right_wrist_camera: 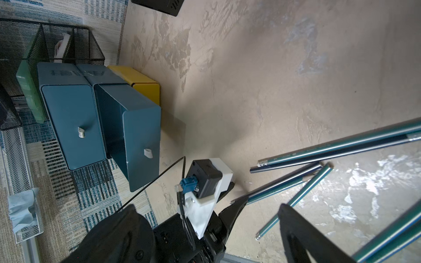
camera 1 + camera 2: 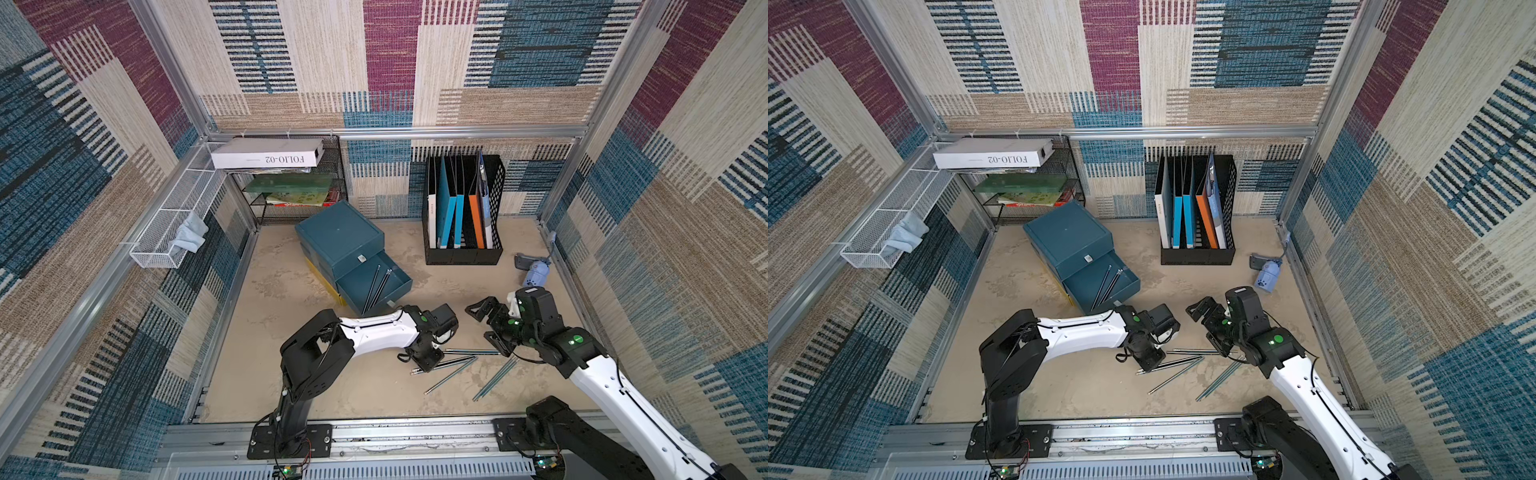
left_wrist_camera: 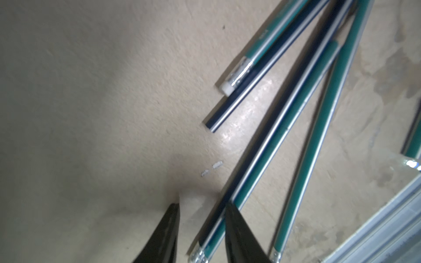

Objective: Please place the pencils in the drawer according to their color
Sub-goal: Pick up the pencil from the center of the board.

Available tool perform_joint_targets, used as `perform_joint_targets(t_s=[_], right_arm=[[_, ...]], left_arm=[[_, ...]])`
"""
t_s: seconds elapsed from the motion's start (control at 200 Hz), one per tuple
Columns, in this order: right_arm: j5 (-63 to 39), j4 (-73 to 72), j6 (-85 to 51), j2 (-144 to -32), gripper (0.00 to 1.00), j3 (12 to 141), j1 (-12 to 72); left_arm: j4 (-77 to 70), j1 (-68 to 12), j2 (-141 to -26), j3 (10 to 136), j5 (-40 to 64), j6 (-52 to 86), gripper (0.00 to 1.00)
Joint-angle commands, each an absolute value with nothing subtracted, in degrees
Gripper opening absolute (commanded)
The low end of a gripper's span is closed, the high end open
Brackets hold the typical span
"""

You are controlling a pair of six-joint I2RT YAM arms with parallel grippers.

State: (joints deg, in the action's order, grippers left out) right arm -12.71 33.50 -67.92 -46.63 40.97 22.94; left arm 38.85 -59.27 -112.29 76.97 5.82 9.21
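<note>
The left tool (image 3: 202, 203) is down on the counter (image 2: 291, 374), out in front of the cabinet (image 2: 338, 232). Its jaws are partly spread and straddle what look like a dark pencil (image 3: 252, 145) and a teal one (image 3: 271, 145) lying side by side. One finger (image 3: 239, 227) touches the pair. The other stands off with bare counter between, so nothing is pinched yet. It comes in across the shafts near their eraser ends, probably so the jaws can close on the thin width. With the two lying so tight together, both may lift at once, which would spoil the colour sort.

The right tool (image 2: 487, 328) hovers further out from the cabinet with its jaws spread wide and nothing in them. I judge it is holding clear while the left arm works the same scatter.

The remaining loose pencils (image 2: 451, 375) are fanned on the counter in front of the cabinet, some crossing. The cabinet's middle drawer (image 2: 355, 282) is pulled out towards them, likely to keep the carry short. Dark pencils (image 2: 371, 291) already lie lengthwise in it. The drawer above is shut, and a yellow one (image 1: 145, 86) sits at the bottom.
</note>
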Motion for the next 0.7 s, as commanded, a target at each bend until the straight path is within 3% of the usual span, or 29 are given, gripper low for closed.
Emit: perform_joint_targets(t_s=[0.0, 0.561, 0.691], right_arm=[[-12.49, 32.27, -67.77, -46.2, 0.99, 40.82, 23.02], [-11.96, 32.07, -67.83, -44.56, 0.99, 39.46, 22.74], [-12.04, 31.65, -67.85, -44.54, 0.99, 38.99, 22.66]], left_arm=[[38.67, -59.27, -112.69, 76.56, 5.38, 9.66, 0.37], [38.19, -59.29, -113.58, 74.9, 1.9, 10.36, 0.33], [38.2, -59.19, -113.88, 74.71, 0.97, 10.5, 0.27]])
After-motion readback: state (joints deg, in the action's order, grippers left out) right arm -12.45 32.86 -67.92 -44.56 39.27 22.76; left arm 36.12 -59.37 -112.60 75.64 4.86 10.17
